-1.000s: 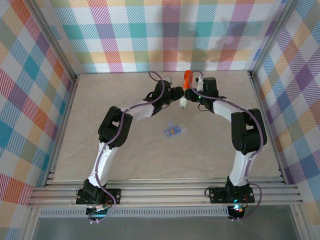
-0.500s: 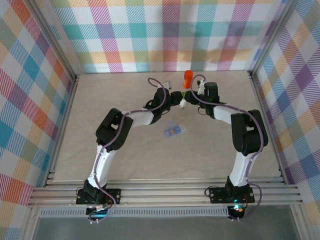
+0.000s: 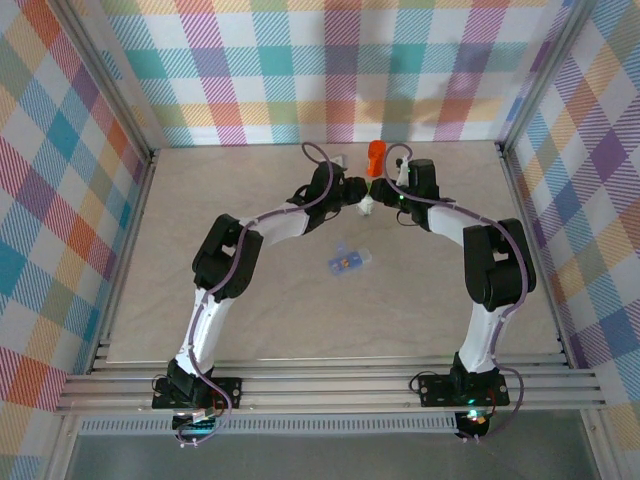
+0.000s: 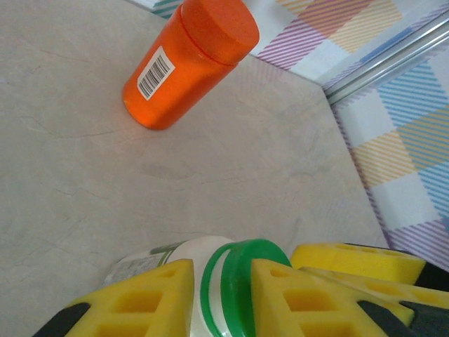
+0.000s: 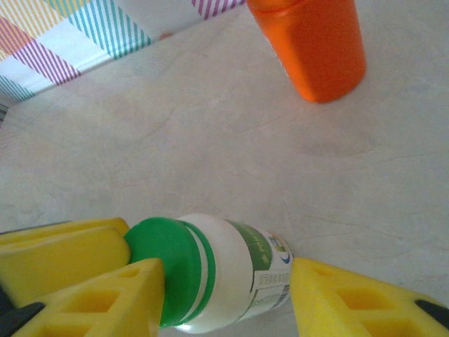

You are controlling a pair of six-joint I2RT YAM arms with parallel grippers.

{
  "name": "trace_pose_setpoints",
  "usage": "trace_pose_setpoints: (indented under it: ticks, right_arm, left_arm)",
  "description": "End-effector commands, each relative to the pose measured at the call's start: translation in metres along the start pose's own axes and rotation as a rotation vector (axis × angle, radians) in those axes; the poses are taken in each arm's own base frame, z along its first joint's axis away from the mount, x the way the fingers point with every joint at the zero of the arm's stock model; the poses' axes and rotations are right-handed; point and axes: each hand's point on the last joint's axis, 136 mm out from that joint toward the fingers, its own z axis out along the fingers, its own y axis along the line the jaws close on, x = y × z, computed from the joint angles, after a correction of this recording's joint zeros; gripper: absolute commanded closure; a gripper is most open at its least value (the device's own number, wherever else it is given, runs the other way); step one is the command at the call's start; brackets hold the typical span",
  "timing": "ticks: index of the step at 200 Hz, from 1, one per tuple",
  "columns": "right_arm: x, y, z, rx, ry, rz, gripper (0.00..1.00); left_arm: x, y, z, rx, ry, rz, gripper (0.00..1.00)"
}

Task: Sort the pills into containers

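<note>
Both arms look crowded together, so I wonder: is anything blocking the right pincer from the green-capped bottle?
Nothing visible. The green-capped bottle lies between the fingers of the right pincer, while the left pincer is at its cap end. The orange bottle stands beyond, apart.

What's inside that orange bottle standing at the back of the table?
Nothing inside can be seen. The orange bottle is closed by its orange cap, and its walls are not see-through. A barcode label shows on its side.
</note>
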Motion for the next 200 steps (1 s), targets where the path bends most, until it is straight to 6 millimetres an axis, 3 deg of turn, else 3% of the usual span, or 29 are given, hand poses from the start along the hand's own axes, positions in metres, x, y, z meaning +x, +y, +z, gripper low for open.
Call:
trace_pose_setpoints:
  ticks: [1,27,44,60,78,103,130,154,200]
  right_arm:
    - [-0.014,0.011,-0.012,0.013,0.022,0.008,0.49]
    - [-0.036,0.021,-0.027,0.015,-0.013,-0.016,0.47]
    - [-0.044,0.027,-0.042,0.024,-0.019,-0.033,0.46]
    - [-0.038,0.027,-0.056,0.051,0.009,-0.034,0.46]
    - [-0.019,0.025,-0.071,0.058,0.047,-0.023,0.46]
    - [0.018,0.023,-0.090,0.038,0.105,-0.027,0.46]
    - [0.061,0.025,-0.098,0.014,0.216,-0.050,0.46]
    - [0.094,0.033,-0.096,-0.011,0.277,-0.089,0.46]
    - [0.143,0.042,-0.073,-0.039,0.407,-0.101,0.46]
  left_arm:
    - [0.001,0.003,-0.003,-0.037,0.065,0.041,0.71]
    - [-0.030,-0.027,-0.022,0.014,0.000,0.073,0.70]
    - [-0.045,-0.041,-0.039,0.034,-0.037,0.097,0.64]
    - [-0.059,-0.052,-0.063,0.035,-0.070,0.130,0.63]
    - [-0.058,-0.044,-0.089,-0.023,-0.080,0.160,0.62]
    - [-0.036,-0.011,-0.116,-0.119,-0.005,0.162,0.62]
    - [0.006,0.027,-0.128,-0.173,0.124,0.129,0.62]
    - [0.039,0.054,-0.130,-0.213,0.207,0.103,0.63]
    - [0.068,0.079,-0.118,-0.267,0.299,0.074,0.63]
